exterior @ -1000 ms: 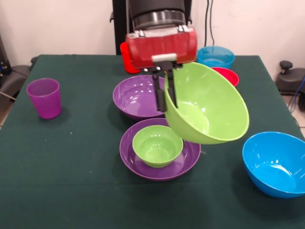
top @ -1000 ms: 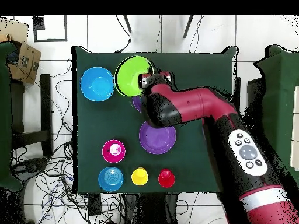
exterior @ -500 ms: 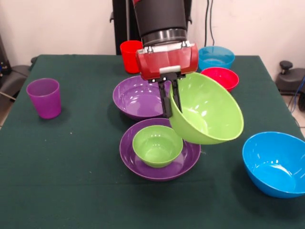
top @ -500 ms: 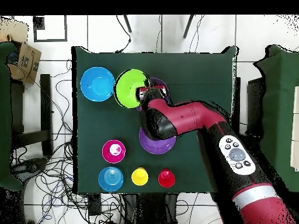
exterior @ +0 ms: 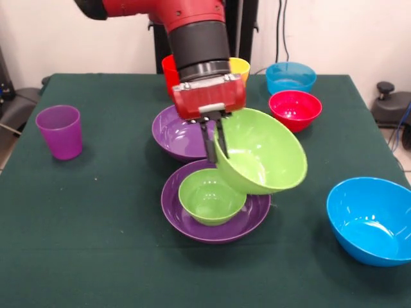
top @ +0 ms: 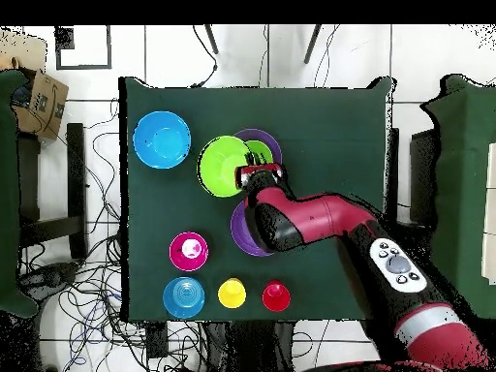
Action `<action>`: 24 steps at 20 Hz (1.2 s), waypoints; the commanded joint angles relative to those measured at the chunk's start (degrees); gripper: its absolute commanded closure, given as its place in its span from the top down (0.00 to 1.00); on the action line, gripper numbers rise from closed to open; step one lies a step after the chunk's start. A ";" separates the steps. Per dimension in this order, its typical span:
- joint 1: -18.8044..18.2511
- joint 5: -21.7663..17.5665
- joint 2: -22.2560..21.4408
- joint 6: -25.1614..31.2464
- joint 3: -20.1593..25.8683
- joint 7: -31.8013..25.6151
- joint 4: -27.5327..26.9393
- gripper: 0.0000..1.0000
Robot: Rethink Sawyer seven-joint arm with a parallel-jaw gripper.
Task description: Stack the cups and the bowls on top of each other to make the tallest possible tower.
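My gripper (exterior: 214, 142) (top: 254, 174) is shut on the rim of the large lime green bowl (exterior: 260, 154) (top: 225, 167). It holds the bowl tilted in the air, just above and to the right of a small green bowl (exterior: 212, 196) (top: 259, 153). That small bowl sits inside a purple bowl (exterior: 218, 232) (top: 263, 136), the only stack in view. A second purple bowl (exterior: 174, 131) (top: 240, 231) lies behind it, partly under the arm. The large blue bowl (exterior: 369, 218) (top: 161, 139) rests alone at the right front.
A purple cup (exterior: 60, 131) stands at the left. At the back are a red cup (exterior: 168, 69) (top: 275, 295), a yellow cup (exterior: 241, 65) (top: 232, 293), a light blue small bowl (exterior: 291, 76) (top: 183, 297) and a red small bowl (exterior: 295, 109) (top: 188, 252).
The gripper has carried the lime green bowl lower in the front view, toward the purple bowl with the small green bowl. The lime bowl now tilts less steeply.
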 commanded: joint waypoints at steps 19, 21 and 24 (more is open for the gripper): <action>-13.63 -0.28 2.12 11.26 13.50 -1.54 2.83 0.00; -12.82 -1.42 4.22 10.05 12.49 -1.31 1.21 0.00; -11.83 -2.66 6.28 8.68 11.40 -1.04 -0.44 0.00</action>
